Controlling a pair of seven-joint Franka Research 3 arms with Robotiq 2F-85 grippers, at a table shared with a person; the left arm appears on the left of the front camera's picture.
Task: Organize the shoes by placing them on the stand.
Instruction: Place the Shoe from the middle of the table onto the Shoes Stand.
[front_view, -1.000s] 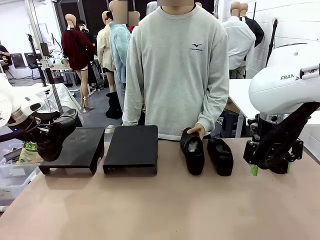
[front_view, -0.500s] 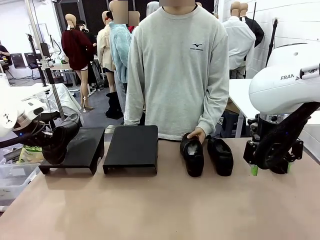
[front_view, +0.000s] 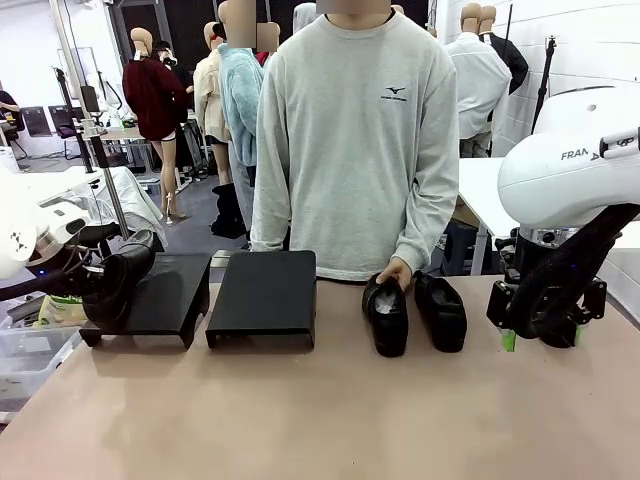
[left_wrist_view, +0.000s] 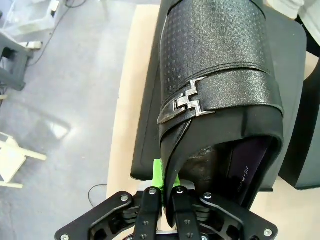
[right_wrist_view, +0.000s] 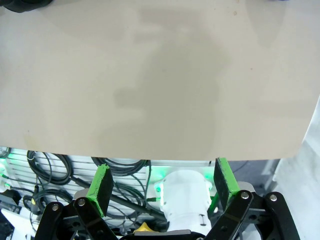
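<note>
3 black shoes and 2 black stands are showing on 1 surface (front_view: 300, 420).

- Shoe 1 (left_wrist_view: 215, 75) is hanging from the left pincer (left_wrist_view: 165, 176), toe pointing away from it. It is over the outer end of the left stand (front_view: 165, 295), near the far-left corner of the surface. Whether the sole is touching the stand, cannot tell. The pincer is clamping almost fully closed on the thin leather rim of the opening.
- Shoe 2 (front_view: 387, 315) and shoe 3 (front_view: 441, 312) are lying side by side by the far edge, right of the middle. A person's hand (front_view: 395, 268) is resting on the heel end of shoe 2.
- The right stand (front_view: 262, 295) is sitting just beside the left stand along the far edge.
- The right pincer (front_view: 543, 338) is hovering above the right edge, jaws standing wide apart, holding nothing.
- Handling, as judged: the chunky sole is probably carrying most of the weight, so a rim grip is likely letting the toe sag and swing. The glossy upper is looking slippery and the rim soft, while the sole is looking stiff. The best hold is appearing to be the rim at the heel or side of the opening, 1 pad on each face.
</note>
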